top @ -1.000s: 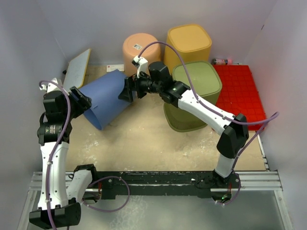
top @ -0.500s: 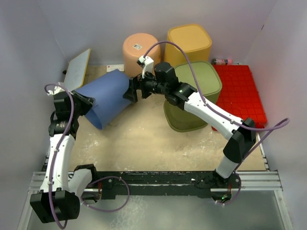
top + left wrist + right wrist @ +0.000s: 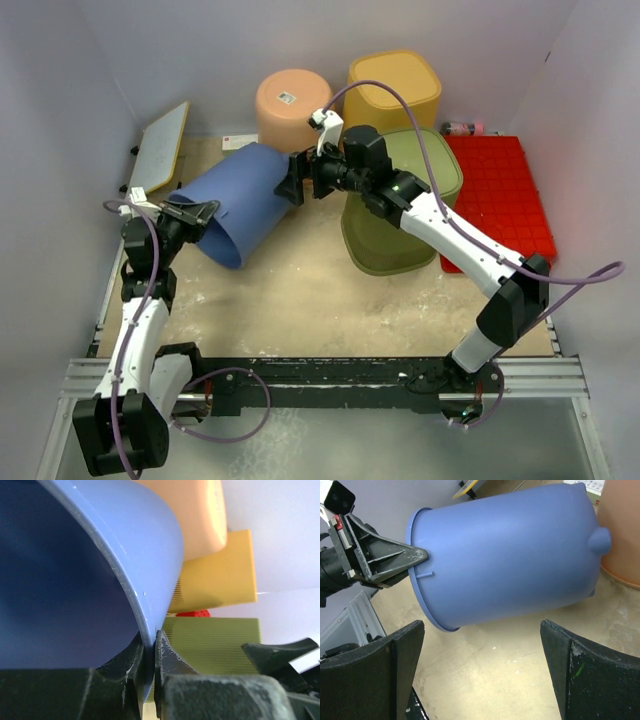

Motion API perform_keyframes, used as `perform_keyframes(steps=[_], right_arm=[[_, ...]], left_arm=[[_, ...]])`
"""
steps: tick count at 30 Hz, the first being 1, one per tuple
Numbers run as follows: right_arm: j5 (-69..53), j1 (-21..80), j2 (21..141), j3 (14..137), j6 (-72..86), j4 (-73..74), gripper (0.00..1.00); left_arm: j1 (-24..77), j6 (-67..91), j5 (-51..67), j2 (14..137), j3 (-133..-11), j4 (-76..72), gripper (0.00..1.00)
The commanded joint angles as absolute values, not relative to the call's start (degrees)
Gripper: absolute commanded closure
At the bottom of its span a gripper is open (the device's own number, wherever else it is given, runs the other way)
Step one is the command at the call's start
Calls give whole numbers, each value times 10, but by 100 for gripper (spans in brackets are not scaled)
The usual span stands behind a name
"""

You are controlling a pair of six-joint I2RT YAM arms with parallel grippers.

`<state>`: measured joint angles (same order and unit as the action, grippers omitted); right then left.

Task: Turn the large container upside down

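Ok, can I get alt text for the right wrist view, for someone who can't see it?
A large blue container is tipped on its side over the table, its rim pinched by the left gripper at the left. The right gripper stands open in the foreground, not touching it; a peach container shows at the right edge.

Tan table [image 3: 300,290] (dusty) carries peach bin [image 3: 290,100], yellow bin [image 3: 395,85], green bin [image 3: 385,245], red mat [image 3: 500,190], tilted blue container [image 3: 235,205].

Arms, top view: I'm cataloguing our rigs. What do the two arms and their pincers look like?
Both the left arm and right arm have white links with black joints and a looping purple cable. The left pincer and right pincer are black, scuffed whitish.
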<state>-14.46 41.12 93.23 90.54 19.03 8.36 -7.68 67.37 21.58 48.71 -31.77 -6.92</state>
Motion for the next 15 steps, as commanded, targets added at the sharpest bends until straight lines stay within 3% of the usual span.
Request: perform_keyframes(steps=[1, 11, 15], right_arm=[[-141, 403, 902, 900, 183, 65, 0], [-149, 401, 904, 900, 191, 63, 0], [-149, 401, 905, 899, 190, 66, 0]], left_arm=[[-70, 790, 286, 480, -276, -284, 100], [42, 905, 238, 581, -194, -604, 100], [44, 949, 239, 636, -157, -731, 100]])
